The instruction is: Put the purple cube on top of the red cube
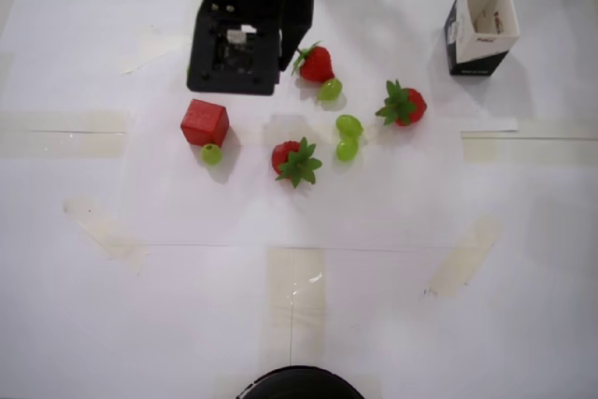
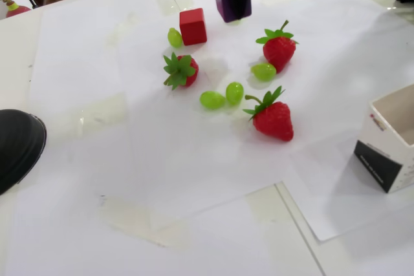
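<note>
In the fixed view the purple cube (image 2: 224,2) hangs above the paper at the top edge, with my gripper (image 2: 234,6) shut on it; only the lower fingers show there. The red cube (image 2: 193,26) sits on the paper just left of and below it, apart from it. From overhead, the arm's black body (image 1: 238,39) covers the purple cube and the fingertips, and the red cube (image 1: 205,122) lies just below the arm's left corner.
Three strawberries (image 1: 316,64) (image 1: 404,105) (image 1: 295,161) and several green grapes (image 1: 348,125) lie scattered right of the red cube; one grape (image 1: 212,153) touches its near side. An open box (image 1: 481,25) stands at the right, and a black round object (image 1: 299,385) sits at the bottom edge.
</note>
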Controlling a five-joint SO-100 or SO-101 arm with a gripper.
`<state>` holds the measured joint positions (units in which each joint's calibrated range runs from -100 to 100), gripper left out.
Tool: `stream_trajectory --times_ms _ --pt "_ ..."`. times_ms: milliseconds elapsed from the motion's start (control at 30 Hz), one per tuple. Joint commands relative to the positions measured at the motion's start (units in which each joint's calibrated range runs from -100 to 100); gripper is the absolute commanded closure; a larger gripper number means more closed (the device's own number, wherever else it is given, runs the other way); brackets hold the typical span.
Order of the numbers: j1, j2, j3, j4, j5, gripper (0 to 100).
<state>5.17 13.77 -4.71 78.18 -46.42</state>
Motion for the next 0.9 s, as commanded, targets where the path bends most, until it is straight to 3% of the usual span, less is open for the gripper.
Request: stream_trajectory --times_ms 0,867 --pt "1.6 -3.3 -10.9 2.5 0.4 91" --pt "7.0 15.9 -28.9 2.0 3.2 91"
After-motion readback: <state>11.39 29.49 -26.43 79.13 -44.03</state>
